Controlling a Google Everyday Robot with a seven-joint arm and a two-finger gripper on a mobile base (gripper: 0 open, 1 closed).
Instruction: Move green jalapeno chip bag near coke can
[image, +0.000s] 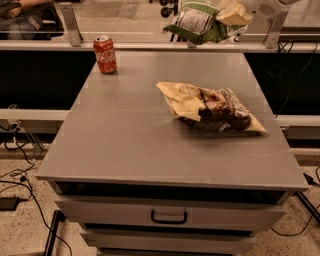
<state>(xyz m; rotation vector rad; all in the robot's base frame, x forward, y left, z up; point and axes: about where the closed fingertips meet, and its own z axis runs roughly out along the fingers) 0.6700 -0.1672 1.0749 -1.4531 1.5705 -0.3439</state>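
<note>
At the top right corner we see only the last white stretch of the arm (265, 6), held high above the far edge of the bench (125, 130) and angled in toward the left. Its cream-coloured end effector (230, 16) is clamped on the right end of the green jalapeno chip bag (194, 22). The bag hangs in the air, clear of the bench top, with its white label panel turned toward us and its crumpled body stretching left from the grip. On the bench, we find the coke can (105, 54) upright at the far left corner, well apart from the lifted bag and lower than it. A larger yellow-and-brown bag (210, 106) lies flat on the right half of the bench, nearer to us than the end effector and not on the line between the held bag and the can; the surface between those two is bare grey. A metal rail (145, 46) runs just behind the bench. Below its top we note a drawer with a dark handle (169, 217), and cables (20, 175) trail over the floor at the left.
</note>
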